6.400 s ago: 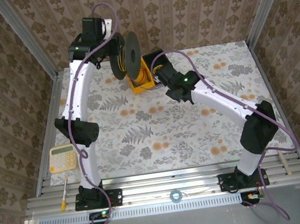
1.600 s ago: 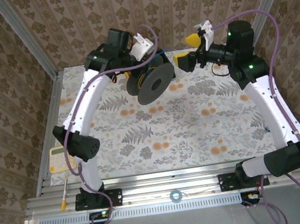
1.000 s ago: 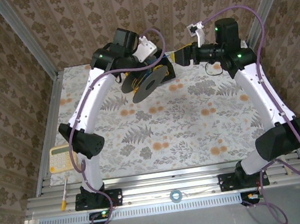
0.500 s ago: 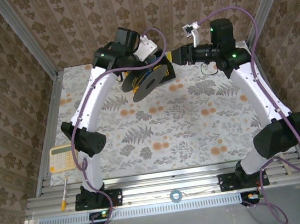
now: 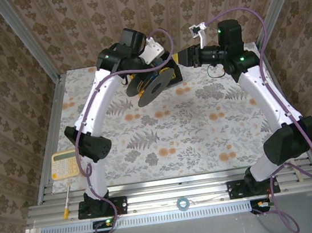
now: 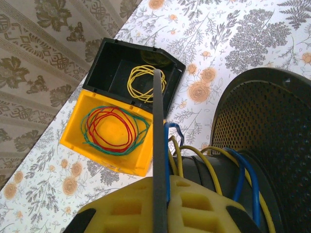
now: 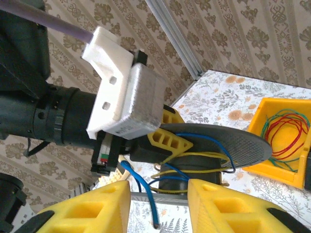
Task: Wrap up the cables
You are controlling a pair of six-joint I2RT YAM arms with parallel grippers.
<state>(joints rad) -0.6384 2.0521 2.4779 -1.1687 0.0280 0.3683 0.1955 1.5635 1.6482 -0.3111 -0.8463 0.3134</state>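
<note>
— Right pincer [image 7: 158, 194] edged nearer the spool [image 7: 233, 141]. Fingers closing but still apart, blue cable [image 7: 141, 187] dangling between them. Left?
— Left pincer [image 6: 159, 187] clamps the spool flange, yellow cable [image 7: 194, 156] wound on the hub too. Yellow box [image 6: 102, 158]: red/green loops [image 6: 112, 145]. Black lid [image 6: 109, 63]: yellow loop [image 6: 130, 83].

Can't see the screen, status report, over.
Left gripper shut on spool flange. Right gripper open around loose blue cable end. Yellow cable wound on. Nothing blocking.

Left fingers [image 6: 121, 211] clamped — right fingers [image 7: 97, 208] apart.
</note>
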